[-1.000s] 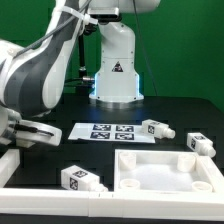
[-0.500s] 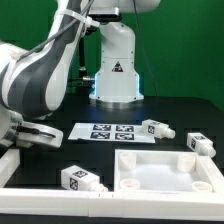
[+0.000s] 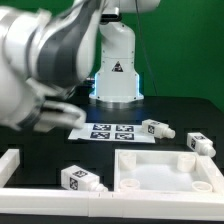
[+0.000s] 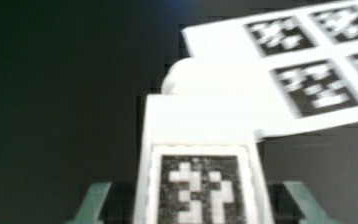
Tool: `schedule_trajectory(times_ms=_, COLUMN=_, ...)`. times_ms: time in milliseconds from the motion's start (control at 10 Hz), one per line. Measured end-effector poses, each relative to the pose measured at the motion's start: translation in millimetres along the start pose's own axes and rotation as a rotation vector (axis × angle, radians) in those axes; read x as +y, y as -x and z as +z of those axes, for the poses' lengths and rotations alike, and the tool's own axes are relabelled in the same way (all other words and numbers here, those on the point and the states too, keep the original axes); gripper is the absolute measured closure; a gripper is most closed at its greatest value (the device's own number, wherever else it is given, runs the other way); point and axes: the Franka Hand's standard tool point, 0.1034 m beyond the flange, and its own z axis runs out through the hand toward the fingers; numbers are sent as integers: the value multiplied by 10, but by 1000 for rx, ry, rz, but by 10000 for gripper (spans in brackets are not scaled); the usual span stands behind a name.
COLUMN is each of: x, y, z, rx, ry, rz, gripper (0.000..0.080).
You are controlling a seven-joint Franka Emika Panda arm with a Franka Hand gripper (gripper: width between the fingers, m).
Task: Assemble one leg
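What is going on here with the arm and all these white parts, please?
The Panda arm's gripper appears to hold the leg between its fingers, near a corner of the marker board. Three other legs lie loose on the table, and the big square panel sits untouched. The arm shows blurred in the exterior view.

The marker board [image 3: 105, 131] lies behind the panel [image 3: 160, 153]; on the exterior view's left of the panel lies a leg [image 3: 82, 179]
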Motion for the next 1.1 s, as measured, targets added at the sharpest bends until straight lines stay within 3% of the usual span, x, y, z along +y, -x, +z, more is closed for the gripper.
schedule_trajectory(times_ms=100, x=-14, y=-22, z=-81, rx=23, ry=6, rz=8, gripper=524)
schedule_trajectory(times_ms=200, x=109, y=-90, z=-76, rx=46, ry=-2, rz=29, gripper=524)
schedule_trajectory(times_ms=500, x=71, y=-172, z=-164, rx=163, ry=17, rz=16, gripper=522)
schedule_trajectory(times_ms=600, x=-132, y=-187, z=-290, rx=290, ry=32, rz=7, gripper=522)
schedule_trajectory(times_ms=700, x=-487, y=-51, z=-436, rx=428, ry=51, rz=-48, gripper=522)
schedule_trajectory(times_ms=800, x=-741, y=132, z=-512, rx=486, ry=49, rz=-48, gripper=522)
schedule_trajectory(times_ms=900, x=-1044, y=209, z=-750, rx=607, ry=47, rz=-25, gripper=522)
schedule_trajectory(times_ms=1000, x=-1197, y=234, z=-867, rx=703, ry=54, rz=-54, gripper=522)
schedule_trajectory(times_ms=1100, x=-1184, y=199, z=-859, rx=786, ry=47, rz=-57, gripper=522)
